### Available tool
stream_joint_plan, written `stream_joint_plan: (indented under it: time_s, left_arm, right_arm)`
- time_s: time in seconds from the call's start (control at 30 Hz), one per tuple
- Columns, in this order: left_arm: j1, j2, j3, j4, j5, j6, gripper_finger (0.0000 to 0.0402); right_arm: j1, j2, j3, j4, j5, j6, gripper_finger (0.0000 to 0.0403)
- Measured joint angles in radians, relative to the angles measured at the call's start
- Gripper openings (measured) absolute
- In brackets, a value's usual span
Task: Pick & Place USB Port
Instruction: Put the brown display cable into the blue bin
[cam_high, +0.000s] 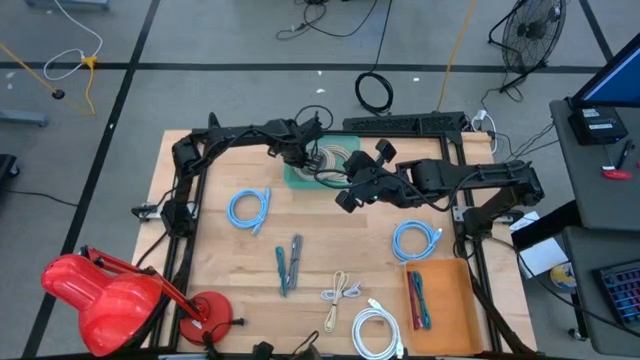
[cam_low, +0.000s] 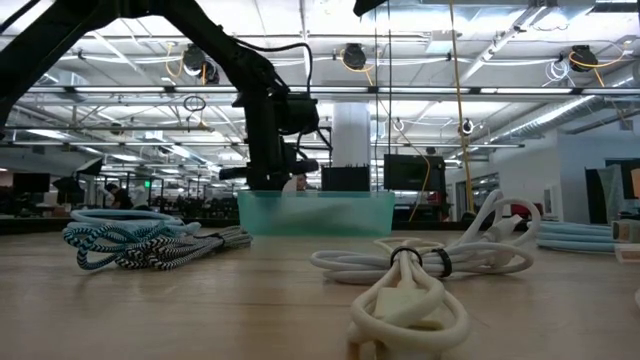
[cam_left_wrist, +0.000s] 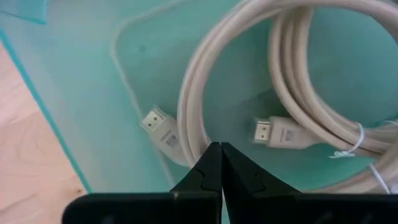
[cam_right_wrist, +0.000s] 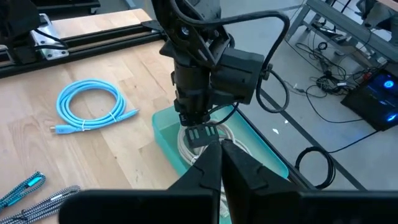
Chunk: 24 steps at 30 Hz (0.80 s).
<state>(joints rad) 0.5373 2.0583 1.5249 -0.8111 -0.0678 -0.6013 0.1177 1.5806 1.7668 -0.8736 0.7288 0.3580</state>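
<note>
A teal bin (cam_high: 300, 175) stands at the table's far middle. A coiled cream cable (cam_left_wrist: 292, 74) lies on its floor, and one of its two flat metal plugs (cam_left_wrist: 160, 127) (cam_left_wrist: 273, 132) lies inside the loop, the other outside it. My left gripper (cam_left_wrist: 221, 163) is shut and points down into the bin (cam_right_wrist: 163, 130), just over the coil; it also shows from outside in the right wrist view (cam_right_wrist: 202, 134). My right gripper (cam_right_wrist: 221, 155) is shut on nothing. It hangs high above the table (cam_high: 345, 200), just right of the bin, and points toward it. My left gripper comes at the cream cable from above, its shut fingertips (cam_left_wrist: 211, 163) standing over the coil's strand (cam_left_wrist: 189, 146) between the two plugs. I cannot tell whether the tips touch the strand. Nothing shows between the fingers.
Two blue cable coils (cam_high: 248, 208) (cam_high: 414, 240), braided teal cables (cam_high: 287, 262), a cream bundle (cam_high: 340, 292) and a white coil (cam_high: 377, 330) lie on the near half of the table. A wooden tray (cam_high: 450, 272) holds cables at near right. A red lamp (cam_high: 100, 295) stands near left.
</note>
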Motion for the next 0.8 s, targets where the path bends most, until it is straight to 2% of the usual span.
stream_joint_plan:
  time_s: [0.23,0.37,0.6,0.7,0.8]
  left_arm:
    - [-0.004,0.004,0.0,-0.019,-0.044,-0.019,0.0]
    - [-0.005,0.003,0.001,-0.102,-0.114,-0.086,0.0]
    - [-0.011,0.003,0.001,-0.097,-0.12,-0.051,0.0]
    - [-0.017,0.003,0.001,-0.086,-0.119,-0.051,0.0]
    - [-0.024,0.003,0.001,-0.061,-0.109,-0.054,0.0]
  right_arm:
    - [0.0,0.0,0.0,0.0,0.001,-0.003,0.0001]
    - [0.0,0.0,0.0,-0.001,0.004,-0.003,0.0001]
    - [-0.031,0.0,0.0,-0.04,0.0,0.056,0.0]
    - [-0.081,-0.003,-0.059,-0.041,-0.01,0.1,0.0]
    - [-0.162,0.0,-0.179,0.005,-0.093,0.11,0.0]
